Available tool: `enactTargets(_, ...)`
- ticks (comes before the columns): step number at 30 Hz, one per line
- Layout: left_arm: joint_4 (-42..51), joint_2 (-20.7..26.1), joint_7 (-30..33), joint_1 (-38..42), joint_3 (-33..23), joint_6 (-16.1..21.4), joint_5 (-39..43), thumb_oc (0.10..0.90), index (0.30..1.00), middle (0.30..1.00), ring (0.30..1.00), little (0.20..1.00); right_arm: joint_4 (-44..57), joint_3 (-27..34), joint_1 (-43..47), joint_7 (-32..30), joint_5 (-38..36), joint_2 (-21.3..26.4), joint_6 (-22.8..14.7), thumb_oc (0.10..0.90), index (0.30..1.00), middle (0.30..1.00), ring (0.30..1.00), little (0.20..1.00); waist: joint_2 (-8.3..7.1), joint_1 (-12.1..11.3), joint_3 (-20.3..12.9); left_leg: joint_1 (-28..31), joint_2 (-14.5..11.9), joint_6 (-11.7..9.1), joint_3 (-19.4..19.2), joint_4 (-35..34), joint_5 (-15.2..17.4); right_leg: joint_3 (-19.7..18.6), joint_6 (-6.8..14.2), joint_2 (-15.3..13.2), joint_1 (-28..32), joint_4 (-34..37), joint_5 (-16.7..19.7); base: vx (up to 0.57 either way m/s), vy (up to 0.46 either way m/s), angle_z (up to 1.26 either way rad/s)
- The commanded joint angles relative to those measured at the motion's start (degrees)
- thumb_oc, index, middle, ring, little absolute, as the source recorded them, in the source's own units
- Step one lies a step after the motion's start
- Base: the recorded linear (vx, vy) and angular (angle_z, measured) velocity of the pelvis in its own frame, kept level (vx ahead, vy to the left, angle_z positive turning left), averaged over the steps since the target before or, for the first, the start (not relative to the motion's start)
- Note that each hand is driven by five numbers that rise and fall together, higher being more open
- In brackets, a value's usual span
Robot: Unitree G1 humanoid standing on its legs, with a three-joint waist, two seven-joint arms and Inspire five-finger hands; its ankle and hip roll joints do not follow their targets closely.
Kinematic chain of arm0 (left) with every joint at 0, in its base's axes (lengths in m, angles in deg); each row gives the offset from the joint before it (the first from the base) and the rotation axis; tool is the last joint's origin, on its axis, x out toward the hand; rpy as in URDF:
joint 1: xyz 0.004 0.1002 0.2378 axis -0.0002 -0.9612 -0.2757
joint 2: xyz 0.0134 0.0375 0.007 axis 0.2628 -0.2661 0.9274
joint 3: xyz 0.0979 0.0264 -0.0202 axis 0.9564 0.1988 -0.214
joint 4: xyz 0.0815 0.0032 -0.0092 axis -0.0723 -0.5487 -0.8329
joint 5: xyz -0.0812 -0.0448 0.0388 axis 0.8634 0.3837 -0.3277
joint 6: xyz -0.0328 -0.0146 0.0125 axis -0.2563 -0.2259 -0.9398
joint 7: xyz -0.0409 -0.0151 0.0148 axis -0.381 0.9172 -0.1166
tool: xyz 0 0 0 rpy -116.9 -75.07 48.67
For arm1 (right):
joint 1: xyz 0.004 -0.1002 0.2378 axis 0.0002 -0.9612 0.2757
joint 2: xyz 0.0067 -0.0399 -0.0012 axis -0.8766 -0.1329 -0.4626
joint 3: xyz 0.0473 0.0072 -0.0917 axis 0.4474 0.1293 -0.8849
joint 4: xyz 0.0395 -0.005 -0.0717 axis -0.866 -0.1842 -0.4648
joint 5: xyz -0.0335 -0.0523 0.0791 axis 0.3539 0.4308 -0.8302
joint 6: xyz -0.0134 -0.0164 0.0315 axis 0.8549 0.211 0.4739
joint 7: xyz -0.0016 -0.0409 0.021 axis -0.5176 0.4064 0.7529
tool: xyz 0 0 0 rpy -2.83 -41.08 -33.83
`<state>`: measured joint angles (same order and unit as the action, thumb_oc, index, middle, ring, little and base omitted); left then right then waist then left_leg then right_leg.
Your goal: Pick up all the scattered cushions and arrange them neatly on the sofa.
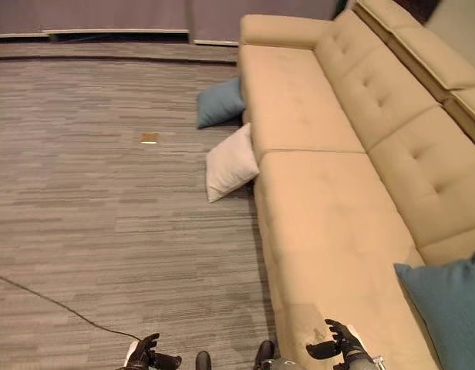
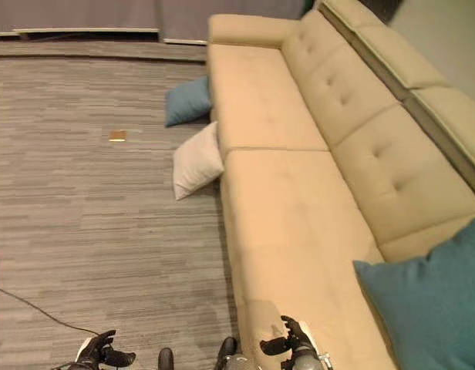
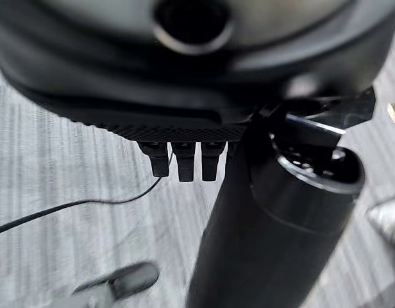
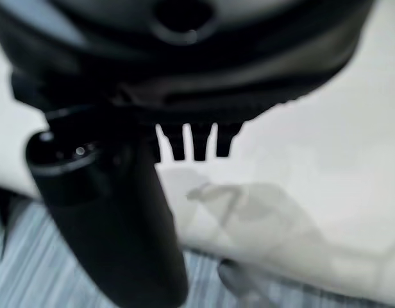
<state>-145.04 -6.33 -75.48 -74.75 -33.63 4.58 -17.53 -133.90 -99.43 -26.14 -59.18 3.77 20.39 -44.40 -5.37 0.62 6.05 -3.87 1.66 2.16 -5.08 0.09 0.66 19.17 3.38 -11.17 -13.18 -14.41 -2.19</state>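
Note:
A long beige sofa (image 1: 322, 208) runs along the right side. On its near end a teal cushion (image 1: 449, 308) leans against the backrest. Two cushions lie on the grey carpet against the sofa's front: a white one (image 1: 230, 162) nearer me and a blue-grey one (image 1: 220, 102) beyond it. My left hand (image 1: 149, 356) hangs low over the carpet at the bottom edge, open and holding nothing; its thumb (image 3: 274, 224) fills much of the left wrist view. My right hand (image 1: 339, 343) hovers over the sofa seat's near front corner, open and empty, its thumb (image 4: 108, 212) showing close up.
A small brown scrap (image 1: 149, 138) lies on the carpet left of the cushions. A wall base with a pale ledge (image 1: 114, 32) closes off the far side. Open carpet (image 1: 106, 216) stretches to the left of the sofa.

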Motion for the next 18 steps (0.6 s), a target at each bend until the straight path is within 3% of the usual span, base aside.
enactTargets(1,1.5,2.7,0.8,0.2,-1.2,1.2,-1.2,0.8,0.9,0.9,0.9,0.9,1.9,-1.0,1.3,-0.6,0.9,1.6,-1.7,0.8,0.9,0.9,0.9,0.9,0.01,1.0,0.0,-1.7,0.4,-2.1,3.3,1.7,3.7,-11.9,2.1,6.9,2.2,2.1,0.7,0.18,0.058,0.35)
enactTargets(2,1.5,2.7,0.7,-0.1,-1.2,1.2,-1.3,0.8,0.9,0.9,0.9,0.9,2.1,-1.0,1.0,-0.4,0.6,1.8,-1.8,0.8,0.9,0.9,0.9,0.9,0.1,1.8,0.1,-0.5,1.0,-2.1,4.5,1.1,3.7,-15.8,2.3,9.2,1.5,2.6,0.4,0.18,0.048,0.4)
enactTargets(4,1.0,2.7,0.8,0.4,-0.9,1.1,-1.5,0.8,0.9,0.9,0.9,0.9,1.7,-1.3,1.2,-0.4,0.2,2.1,-1.8,0.8,0.9,0.9,0.9,0.9,-0.18,2.5,0.3,-0.2,2.1,-2.2,6.2,1.0,3.7,-18.2,2.1,10.9,0.8,4.9,1.5,0.16,-0.029,0.79)
enactTargets(7,0.3,2.4,0.5,0.6,-0.9,1.0,-1.4,0.8,0.9,0.9,0.9,0.9,1.3,-1.0,1.0,-0.3,0.2,2.2,-1.7,0.8,0.9,0.9,0.9,0.9,-0.28,2.7,0.4,0.0,2.6,-2.6,7.6,1.6,4.2,-17.6,2.3,10.7,1.0,5.5,1.6,0.1,-0.069,0.71)
enactTargets(10,0.4,1.3,0.4,0.0,-0.7,1.0,-0.8,0.8,0.9,0.9,0.9,0.9,0.1,-0.4,-0.5,-0.2,0.1,2.1,-1.7,0.8,0.9,0.9,0.9,0.9,-0.33,3.2,-0.1,-0.3,3.3,-4.3,7.3,6.3,6.5,-17.2,1.8,10.2,4.0,8.4,1.4,0.16,-0.107,0.47)
enactTargets(12,0.9,0.5,0.8,0.1,-0.7,0.8,0.3,0.8,0.9,0.9,0.9,0.9,-0.1,0.2,-0.6,-0.3,-0.4,2.4,-1.5,0.8,0.9,0.9,0.9,0.9,-0.5,3.4,0.3,-3.7,2.3,-5.9,4.4,13.3,6.2,-16.1,1.5,9.1,5.6,9.5,1.5,0.05,-0.07,0.62)
enactTargets(14,1.0,0.3,0.9,0.1,-0.8,0.7,0.7,0.8,0.9,0.9,0.9,0.9,-0.4,0.3,-0.4,-0.5,-0.5,2.5,-1.3,0.8,0.9,0.9,0.9,0.9,-0.69,3.4,0.6,-5.5,1.4,-6.2,2.3,16.3,5.7,-15.2,1.4,8.4,6.4,10.0,1.4,0.05,-0.026,0.47)
enactTargets(15,1.0,0.1,0.8,-0.1,-0.7,0.5,1.0,0.8,0.9,0.9,0.9,0.9,-1.7,0.2,-0.1,-0.4,-0.7,2.4,-0.9,0.8,0.9,0.9,0.9,0.9,-0.88,3.1,0.3,-7.4,-2.3,-5.1,-4.1,17.9,6.4,-13.3,1.2,7.4,8.4,11.4,0.9,0.09,-0.019,0.41)
enactTargets(18,0.8,0.1,0.6,-0.5,-1.0,0.2,0.7,0.8,0.9,0.9,0.9,0.9,-2.8,0.2,0.0,-0.6,-0.4,2.5,-0.6,0.8,0.9,0.9,0.9,0.9,-1.01,2.5,-0.5,-8.4,-3.5,-4.6,-5.4,14.7,5.5,-12.6,1.4,7.3,9.5,11.9,0.2,0.18,0.015,0.4)
